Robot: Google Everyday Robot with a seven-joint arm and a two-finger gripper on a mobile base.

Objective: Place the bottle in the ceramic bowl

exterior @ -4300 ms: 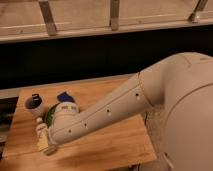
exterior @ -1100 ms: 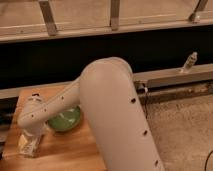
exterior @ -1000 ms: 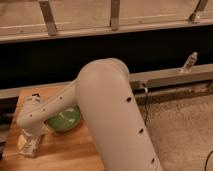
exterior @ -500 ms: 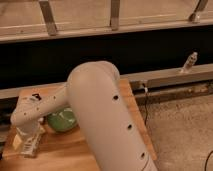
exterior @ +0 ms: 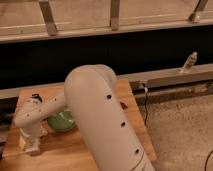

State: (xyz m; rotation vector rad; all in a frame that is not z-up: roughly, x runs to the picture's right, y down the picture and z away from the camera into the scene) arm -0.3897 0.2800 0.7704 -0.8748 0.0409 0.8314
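Well, starting at the lower left of the frame: my gripper (exterior: 31,136) is down low over the front left corner of the table (exterior: 67,151), pointing at the boards. Just under it a pale upright shape shows, which is part of the gripper itself, near the table's front edge. I cannot make out the bottle, so I cannot tell whether I have hold of it or how wide my grip stands.

Further up the left side, near the back edge of the table, sits a small dark thing (exterior: 35,96) that I cannot make out.

Moving right, the green bowl (exterior: 56,126) lies just beside my gripper, to its right and a little further back in the frame. My forearm crosses over part of it, but most of it shows. That is the relation the next move turns on, I judge: the bottle has to go up, then right and slightly back, to come over the bowl's opening, and it should stay upright on the way.

Right of the bowl, my big white arm (exterior: 100,115) fills the middle of the frame. Far to the upper right, a second small bottle (exterior: 188,62) stands on a ledge, well apart from all this.
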